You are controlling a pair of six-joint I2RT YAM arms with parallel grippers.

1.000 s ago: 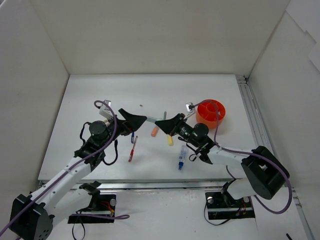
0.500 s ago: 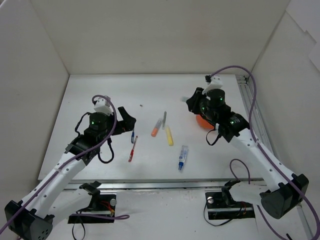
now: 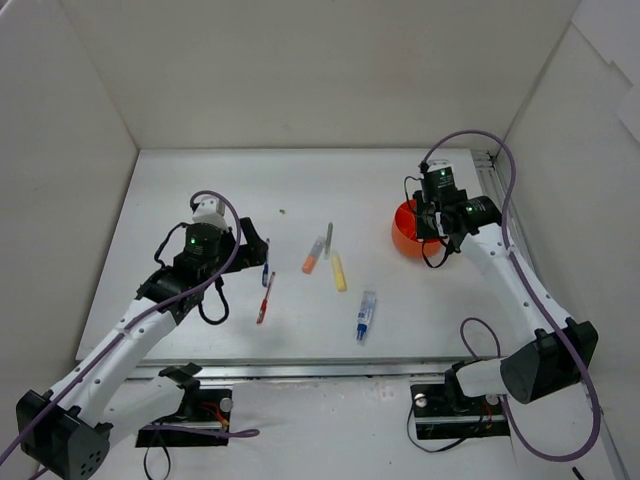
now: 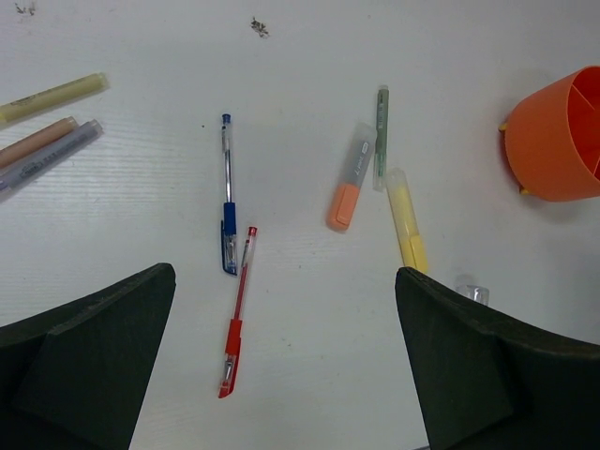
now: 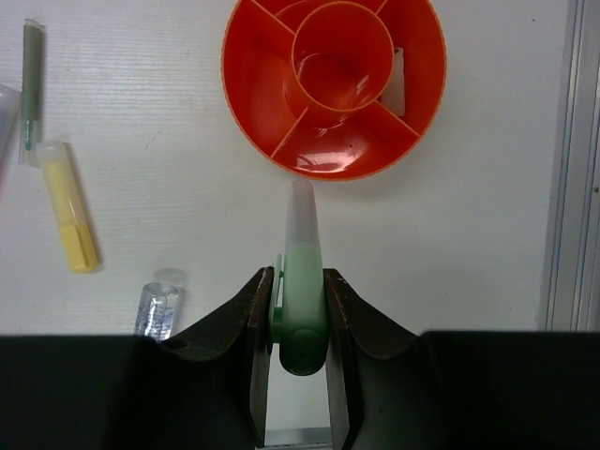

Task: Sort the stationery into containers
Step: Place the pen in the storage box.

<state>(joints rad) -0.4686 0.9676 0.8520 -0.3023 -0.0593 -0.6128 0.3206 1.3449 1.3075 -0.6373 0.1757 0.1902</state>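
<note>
Right gripper (image 5: 298, 281) pointing down, clenched on green marker (image 5: 302, 328) by orange cup (image 5: 253, 89); left gripper (image 4: 283, 274) gaping wide

cup (image 3: 403, 233): table (image 3: 200, 200) right | markers (image 3: 339, 271): centre, left of cup | pens (image 3: 265, 298): left of markers

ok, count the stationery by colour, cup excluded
blue pen: 1
red pen: 1
orange highlighter: 1
yellow highlighter: 1
grey-green pen: 1
clear blue-capped pen: 1
green marker, held: 1
pale yellow stick: 1
tan marker: 1
grey marker: 1
Total: 10
</note>
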